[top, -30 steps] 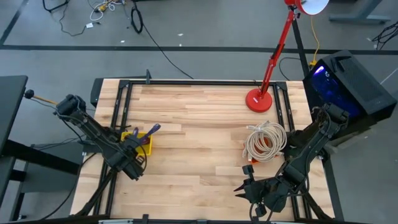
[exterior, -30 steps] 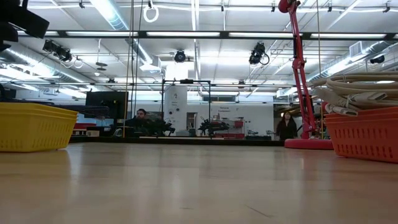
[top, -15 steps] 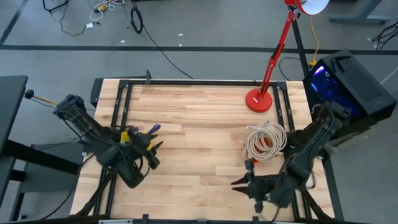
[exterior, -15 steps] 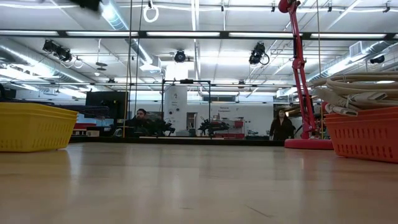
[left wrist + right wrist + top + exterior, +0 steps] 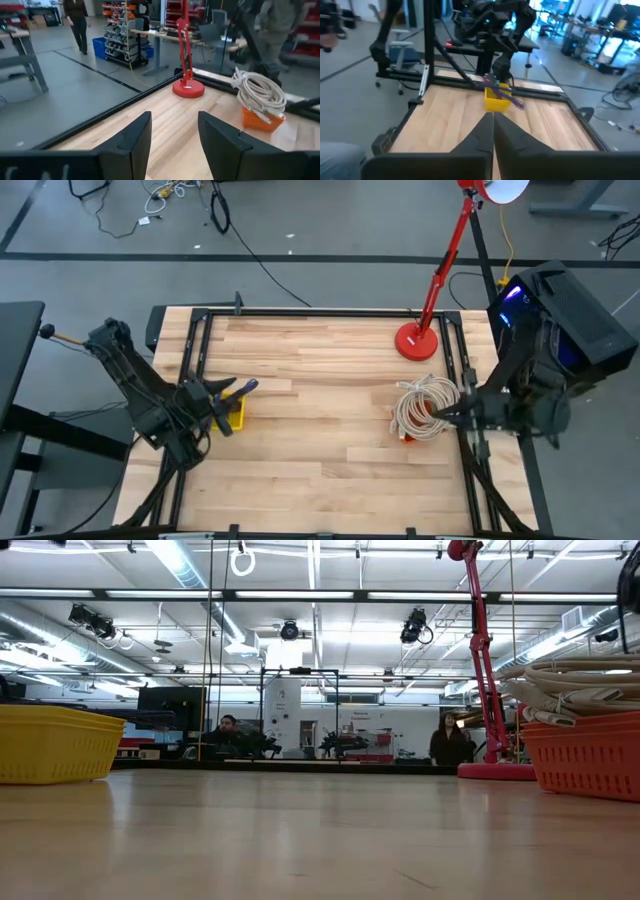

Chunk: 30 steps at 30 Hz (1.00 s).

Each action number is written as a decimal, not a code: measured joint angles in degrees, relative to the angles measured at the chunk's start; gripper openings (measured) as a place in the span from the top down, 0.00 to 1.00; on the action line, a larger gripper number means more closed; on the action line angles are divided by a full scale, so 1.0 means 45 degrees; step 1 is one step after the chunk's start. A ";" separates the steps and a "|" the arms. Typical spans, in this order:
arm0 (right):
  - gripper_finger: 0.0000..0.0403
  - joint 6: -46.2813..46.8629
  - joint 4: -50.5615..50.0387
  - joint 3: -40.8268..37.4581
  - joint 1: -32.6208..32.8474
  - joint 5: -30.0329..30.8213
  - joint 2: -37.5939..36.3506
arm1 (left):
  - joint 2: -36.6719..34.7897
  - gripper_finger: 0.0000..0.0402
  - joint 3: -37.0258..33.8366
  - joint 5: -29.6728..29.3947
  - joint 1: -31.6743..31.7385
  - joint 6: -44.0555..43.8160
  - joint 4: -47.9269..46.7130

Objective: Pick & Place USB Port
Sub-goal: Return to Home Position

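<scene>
The black and purple charger cable lies in the yellow plastic bin, one end over its rim; the left gripper hangs beside it, fingers spread, empty; the right gripper, fingers together, empty, is by the orange basket of coiled white cables, near a red desk lamp.

Bare tabletop between yellow bin and orange basket; red lamp near basket

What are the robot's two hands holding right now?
Nothing. The left gripper is open and empty, and the right gripper is shut with nothing caught in it.
</scene>
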 joint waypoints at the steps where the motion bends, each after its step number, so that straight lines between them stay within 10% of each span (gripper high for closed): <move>1: 0.98 -0.0094 -0.0008 -0.0361 0.0220 0.0126 -0.0484 | -0.0294 0.58 -0.0461 -0.0109 -0.0107 -0.0311 0.0176; 9: 0.96 -0.0435 0.0272 -0.3093 0.0828 0.2546 -0.4905 | -0.1914 0.58 -0.2192 -0.1198 -0.0140 -0.0134 0.0615; 20: 0.97 -0.6209 0.4002 -0.5877 0.0828 0.0028 -1.0111 | -0.3994 0.58 -0.3140 -0.1530 0.0167 -0.0051 -0.0686; 30: 0.98 -0.8358 0.4326 -0.5060 0.0706 0.0009 -1.0211 | -0.6573 0.58 -0.5746 -0.1588 0.0134 -0.0556 -0.0466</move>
